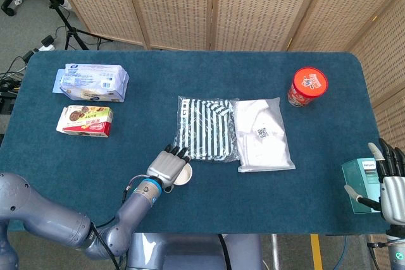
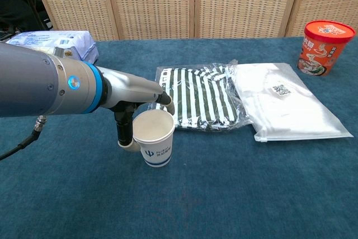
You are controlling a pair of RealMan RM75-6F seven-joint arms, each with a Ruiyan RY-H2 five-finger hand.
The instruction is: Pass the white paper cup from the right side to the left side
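Observation:
The white paper cup stands upright on the blue table, just in front of the striped bag's near left corner. My left hand holds it, with fingers curved round its far side and the thumb against its left wall. Its open mouth shows empty in the chest view. My right hand hangs at the table's right edge with fingers apart and nothing in it, far from the cup.
A striped garment bag and a white garment bag lie mid-table. A red noodle cup stands at the far right. A blue wipes pack and a red snack box sit far left. A teal box lies beside my right hand.

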